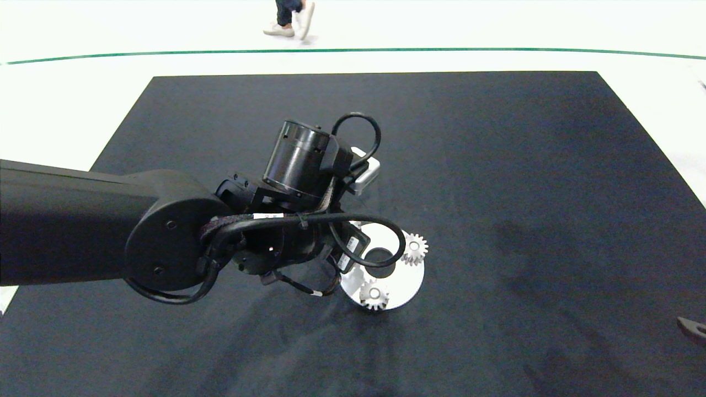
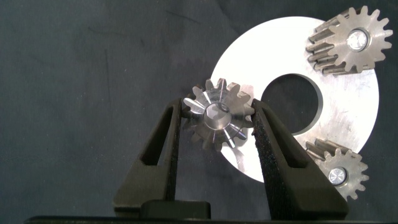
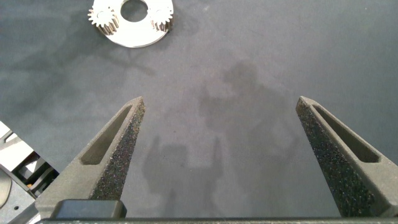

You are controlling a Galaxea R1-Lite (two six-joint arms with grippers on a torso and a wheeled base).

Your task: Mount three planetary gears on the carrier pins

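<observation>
Left end effector (image 2: 216, 118) grips a toothed silvery gear (image 2: 217, 116) over the smooth white disc (image 2: 348, 112); right end effector (image 3: 221, 112) gapes.

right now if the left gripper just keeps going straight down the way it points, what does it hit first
Probably the white disc. The left gripper points down at its edge, fingers shut on a gear, so that gear would likely meet the disc or its pin first. The pin is hidden and depth is unclear.

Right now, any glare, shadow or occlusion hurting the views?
Head view: the left arm hides the left gripper and part of the white disc. Left wrist view: disc bright, gear between the fingers sharp. Right wrist view: soft gripper shadows on the black mat, no glare.
</observation>
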